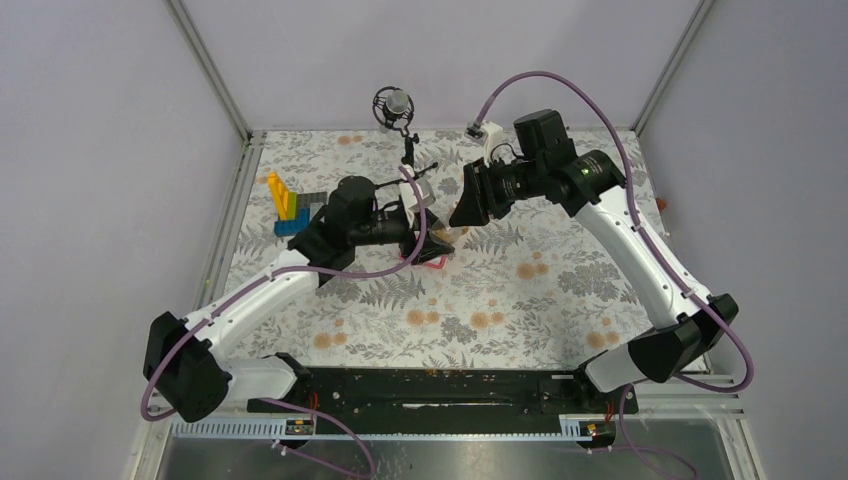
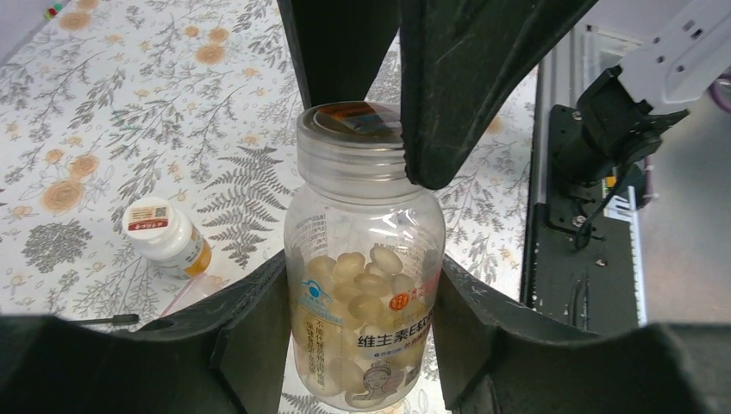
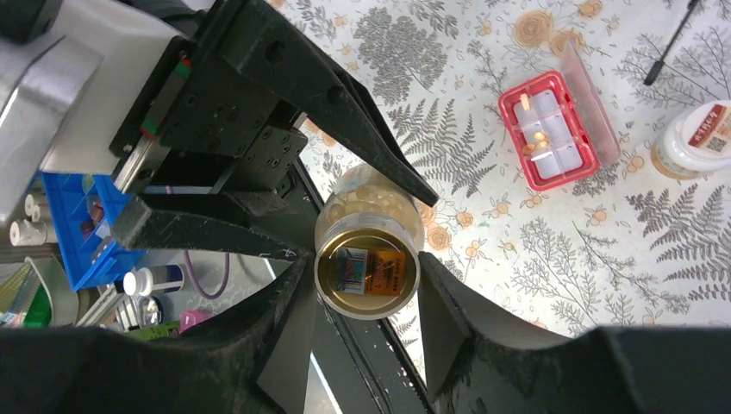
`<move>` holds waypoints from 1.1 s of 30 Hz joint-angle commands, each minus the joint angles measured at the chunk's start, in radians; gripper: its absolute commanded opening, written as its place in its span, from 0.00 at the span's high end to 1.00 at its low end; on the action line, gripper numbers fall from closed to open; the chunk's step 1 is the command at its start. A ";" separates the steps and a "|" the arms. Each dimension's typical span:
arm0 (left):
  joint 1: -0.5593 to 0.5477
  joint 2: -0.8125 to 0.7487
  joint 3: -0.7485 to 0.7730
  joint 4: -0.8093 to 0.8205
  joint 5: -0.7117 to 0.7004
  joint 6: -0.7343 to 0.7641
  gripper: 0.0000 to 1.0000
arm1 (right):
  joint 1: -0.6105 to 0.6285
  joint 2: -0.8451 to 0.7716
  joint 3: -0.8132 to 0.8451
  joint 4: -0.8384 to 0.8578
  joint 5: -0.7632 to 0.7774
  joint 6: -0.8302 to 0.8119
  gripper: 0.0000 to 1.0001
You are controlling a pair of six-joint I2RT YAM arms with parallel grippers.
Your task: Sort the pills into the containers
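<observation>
My left gripper [image 2: 362, 289] is shut on the body of the clear yellowish bottle [image 2: 366, 250], held upright above the cloth and part full of pale yellow pills [image 2: 366, 276]. My right gripper [image 3: 366, 274] comes at it from the top, its fingers [image 2: 474, 95] pressed on either side of the bottle's cap [image 3: 366, 269]. On the cloth lies the pink compartment box [image 3: 549, 129], open, with a few pills [image 3: 539, 138] in its cells. The white-capped bottle [image 3: 694, 138] stands beside the box. From above, both grippers [image 1: 440, 215] meet over the pink box [image 1: 435, 258].
A blue, yellow and grey brick block [image 1: 290, 205] stands at the back left of the flowered cloth. A black stand with a round head [image 1: 395, 105] rises at the back centre. A thin black stick [image 2: 103, 320] lies near the white-capped bottle [image 2: 164, 233].
</observation>
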 commanded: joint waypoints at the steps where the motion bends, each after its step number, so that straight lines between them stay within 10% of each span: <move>1: -0.008 0.008 0.089 0.278 -0.082 0.058 1.00 | 0.056 0.065 0.021 -0.138 0.033 0.115 0.61; 13: -0.008 -0.021 -0.070 0.440 -0.136 0.004 1.00 | 0.078 0.105 0.052 0.026 0.349 0.492 0.58; 28: 0.016 -0.038 -0.111 0.383 -0.125 0.000 1.00 | 0.020 0.107 0.178 0.053 0.428 0.508 0.16; 33: 0.020 -0.040 -0.108 0.377 -0.109 -0.013 1.00 | -0.028 0.042 0.090 0.236 0.236 0.468 0.06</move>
